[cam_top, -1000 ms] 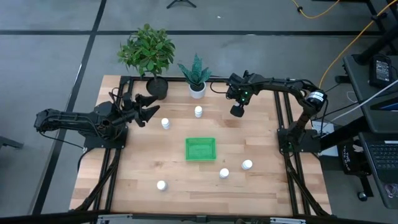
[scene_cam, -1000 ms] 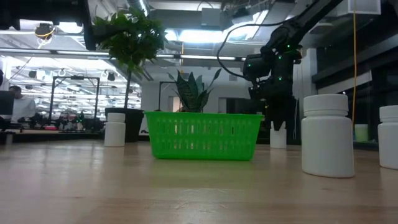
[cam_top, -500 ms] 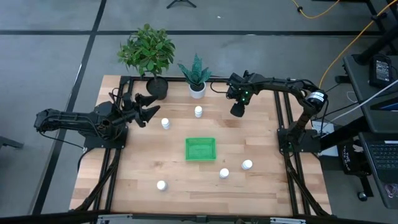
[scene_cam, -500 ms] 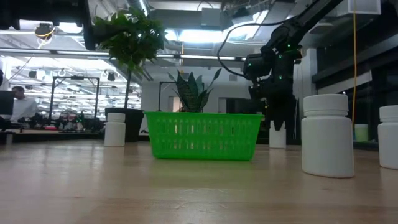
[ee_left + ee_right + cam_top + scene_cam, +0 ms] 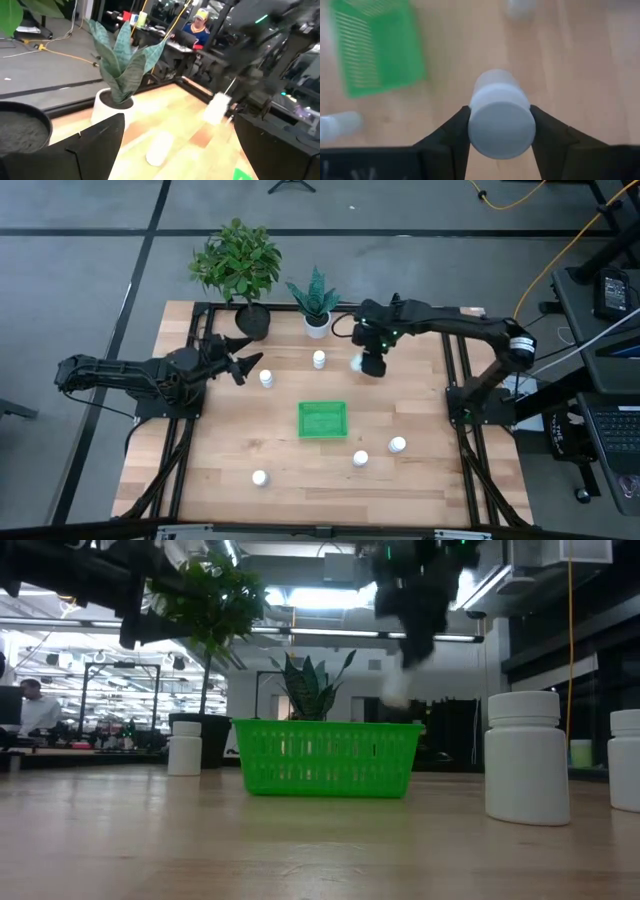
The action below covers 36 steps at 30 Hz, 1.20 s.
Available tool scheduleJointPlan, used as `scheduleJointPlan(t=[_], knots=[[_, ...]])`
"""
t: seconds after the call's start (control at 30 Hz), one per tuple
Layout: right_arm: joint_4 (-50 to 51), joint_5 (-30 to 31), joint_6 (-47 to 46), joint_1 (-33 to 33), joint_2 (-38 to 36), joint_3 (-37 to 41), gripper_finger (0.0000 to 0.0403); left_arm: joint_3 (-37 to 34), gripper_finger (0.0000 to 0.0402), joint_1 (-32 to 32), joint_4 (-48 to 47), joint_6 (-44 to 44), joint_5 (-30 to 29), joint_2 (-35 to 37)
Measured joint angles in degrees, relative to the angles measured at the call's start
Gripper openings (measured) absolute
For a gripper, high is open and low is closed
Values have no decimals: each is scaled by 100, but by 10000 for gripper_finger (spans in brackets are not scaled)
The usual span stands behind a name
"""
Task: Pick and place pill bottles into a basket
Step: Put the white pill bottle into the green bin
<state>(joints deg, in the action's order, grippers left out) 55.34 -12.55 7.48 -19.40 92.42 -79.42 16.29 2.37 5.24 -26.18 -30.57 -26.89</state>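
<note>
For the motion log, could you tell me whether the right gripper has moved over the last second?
Yes. The right gripper, shut on a pill bottle, has shifted left toward the snake plant's white pot.

Right gripper (image 5: pixel 362 364) raised, jaws clamped; left gripper (image 5: pixel 243 364) hovers, jaws spread.

My high camera looks straight down on the whole counter (image 5: pixel 300 480) from well above. The low camera sits at counter height, close behind the green basket (image 5: pixel 327 757), facing the room. Each wrist camera looks past its own fingers (image 5: pixel 451 134). High, low and right wrist views all share that basket.
</note>
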Motion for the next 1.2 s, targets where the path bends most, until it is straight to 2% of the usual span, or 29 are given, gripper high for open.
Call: scheduleJointPlan(t=[0.17, 0.27, 0.67, 0.87, 1.1, 1.2], knots=[[255, 419, -126, 916, 60, -939, 162, 0, 370, 0, -12, 93, 7, 0], [338, 679, -327, 1380, 238, -1247, 161, 0, 370, 0, -33, 96, 30, 0], [91, 756, -1452, 2513, 1302, -1311, 155, 0, 370, -2, -385, 394, 692, 0], [-229, 652, -1626, 2697, 1777, -1307, 155, 0, 370, -2, -423, 394, 932, 0], [-393, 569, -1544, 2546, 1814, -1305, 155, 0, 370, -2, -380, 348, 1142, 0], [-394, 246, -1268, 2413, 1814, -1305, 155, 0, 370, -2, -379, 342, 1143, 0]])
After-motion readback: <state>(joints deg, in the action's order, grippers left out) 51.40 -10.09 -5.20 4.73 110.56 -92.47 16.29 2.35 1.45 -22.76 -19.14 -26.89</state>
